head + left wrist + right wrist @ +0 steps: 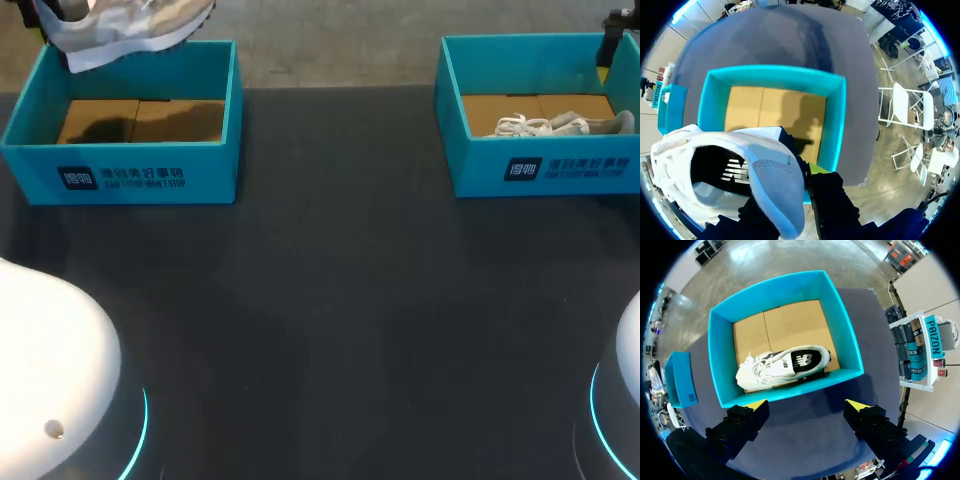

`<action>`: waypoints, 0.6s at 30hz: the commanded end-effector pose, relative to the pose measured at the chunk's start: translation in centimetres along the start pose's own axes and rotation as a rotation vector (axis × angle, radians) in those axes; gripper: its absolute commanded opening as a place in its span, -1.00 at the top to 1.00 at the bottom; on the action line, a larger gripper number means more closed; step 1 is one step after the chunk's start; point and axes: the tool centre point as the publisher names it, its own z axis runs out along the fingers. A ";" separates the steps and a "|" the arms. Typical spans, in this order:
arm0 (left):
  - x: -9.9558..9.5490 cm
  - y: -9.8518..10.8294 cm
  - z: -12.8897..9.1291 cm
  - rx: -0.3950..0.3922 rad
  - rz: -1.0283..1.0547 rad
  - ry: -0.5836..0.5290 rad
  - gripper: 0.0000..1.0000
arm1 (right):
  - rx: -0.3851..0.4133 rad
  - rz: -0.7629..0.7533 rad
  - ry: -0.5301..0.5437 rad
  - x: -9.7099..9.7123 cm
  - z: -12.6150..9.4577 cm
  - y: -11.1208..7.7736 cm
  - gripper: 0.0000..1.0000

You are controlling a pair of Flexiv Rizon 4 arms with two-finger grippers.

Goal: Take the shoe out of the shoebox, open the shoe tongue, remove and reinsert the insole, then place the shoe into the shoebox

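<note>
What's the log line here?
left gripper: shut on lifted shoe above left shoebox | right gripper: open over right shoebox, second shoe inside

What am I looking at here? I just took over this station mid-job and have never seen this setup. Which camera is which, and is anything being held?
You are driving two robot arms at a dark table. The flat picture looks down from above and behind them. The two round pictures come from a camera on each wrist. On the table stand the left shoebox, which is empty, and the right shoebox, where a second shoe sits on its sole. The left end effector is closed on a pale shoe, held in the air above the left shoebox. The right end effector is open and holds nothing, above the right shoebox.
</note>
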 end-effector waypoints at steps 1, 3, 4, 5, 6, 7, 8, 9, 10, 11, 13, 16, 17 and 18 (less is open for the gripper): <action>-0.6 -8.0 -2.9 -0.178 0.005 0.010 1.00 | -0.003 0.000 0.001 0.0 0.0 -0.1 -1.00; -1.0 -9.3 -3.5 -0.185 0.002 0.006 1.00 | -0.003 0.000 0.001 0.0 0.0 -0.1 -1.00; -1.1 -10.1 -3.9 -0.187 0.001 0.004 1.00 | -0.003 0.000 0.001 0.0 0.0 -0.1 -1.00; -1.3 -10.8 -4.2 -0.195 0.003 -0.001 1.00 | -0.003 0.000 0.001 0.0 0.0 -0.1 -1.00; -1.5 -11.6 -4.5 -0.197 0.012 -0.006 1.00 | -0.003 0.000 0.001 0.0 0.0 -0.1 -1.00; -1.8 -12.5 -4.8 -0.202 0.017 -0.008 1.00 | -0.003 0.000 0.001 0.0 0.0 -0.1 -1.00; -2.0 -13.3 -5.0 -0.209 0.019 -0.008 1.00 | -0.003 0.000 0.001 0.0 0.0 -0.1 -1.00; -2.2 -14.1 -5.2 -0.213 0.025 -0.011 1.00 | -0.003 0.000 0.001 0.0 0.0 -0.1 -1.00; -2.5 -15.0 -5.4 -0.216 0.030 -0.011 1.00 | -0.003 0.000 0.001 0.0 0.0 -0.1 -1.00; -2.7 -15.7 -5.5 -0.222 0.033 -0.010 1.00 | -0.003 0.000 0.001 0.0 0.0 -0.1 -1.00; -3.2 -17.4 -5.7 -0.228 0.047 -0.009 1.00 | -0.003 0.000 0.001 0.0 0.0 -0.1 -1.00; -3.9 -19.8 -5.9 -0.241 0.068 -0.010 1.00 | -0.003 0.000 0.001 0.0 0.0 -0.1 -1.00; -4.3 -20.6 -5.9 -0.247 0.080 -0.008 1.00 | -0.003 0.000 0.001 0.0 0.0 -0.1 -1.00; -4.6 -21.3 -5.9 -0.246 0.080 -0.008 1.00 | -0.003 0.000 0.001 0.0 0.0 -0.1 -1.00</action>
